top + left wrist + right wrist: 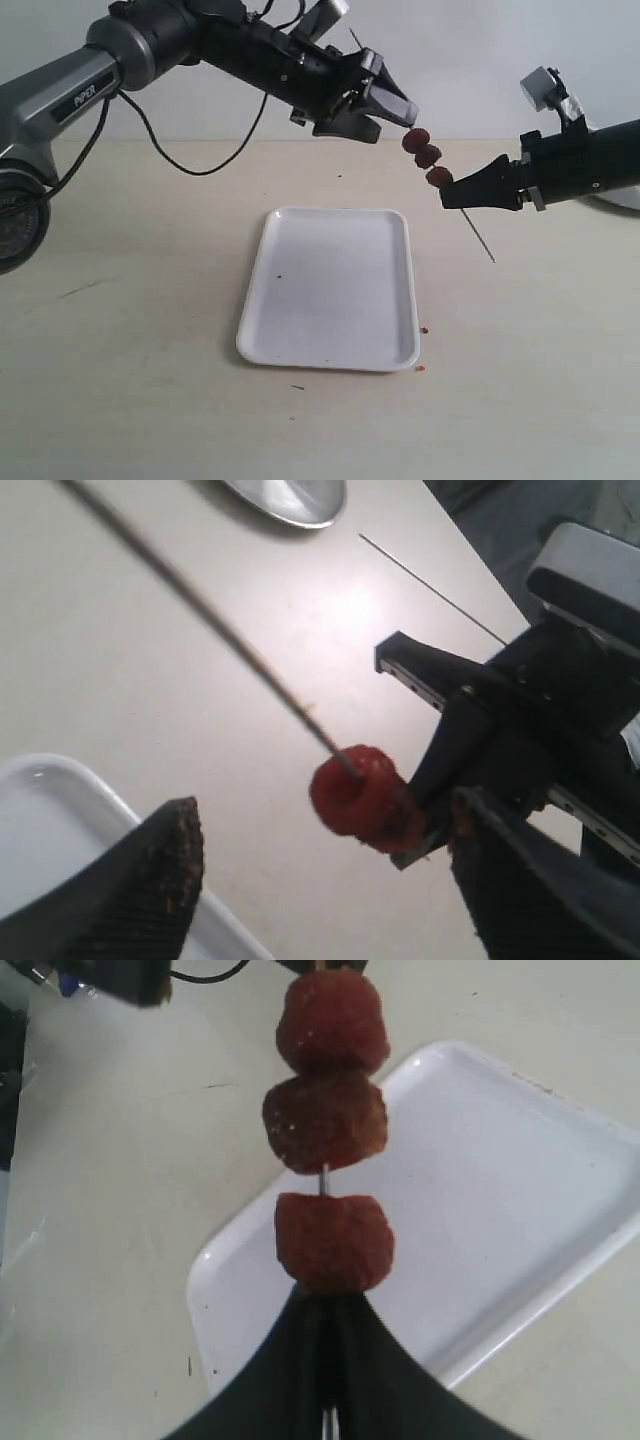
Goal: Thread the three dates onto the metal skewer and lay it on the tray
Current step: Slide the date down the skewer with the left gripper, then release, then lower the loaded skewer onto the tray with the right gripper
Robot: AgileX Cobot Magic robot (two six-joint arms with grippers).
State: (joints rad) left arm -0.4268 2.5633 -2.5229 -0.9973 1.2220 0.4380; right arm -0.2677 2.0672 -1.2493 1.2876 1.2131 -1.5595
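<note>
The three dates point(428, 155) sit in a row on the metal skewer point(478, 238), which slants in the air above the table behind the tray's point(330, 345) far right corner. My right gripper point(450, 193) is shut on the skewer just below the lowest date point(333, 1240); its fingers point(290, 1380) press together against the rod point(323, 1180). My left gripper point(395, 110) is open at the upper end. Its fingers point(150, 880) stand wide apart on either side of the top date point(355, 795) without touching it. The skewer point(200, 605) runs on past them.
The white tray point(480, 1190) lies empty below the skewer. A round steel plate point(290, 495) and a thin loose rod point(430, 585) lie on the table beyond. Small red crumbs point(420, 367) sit by the tray's near right corner. A black cable point(190, 165) trails behind the left arm.
</note>
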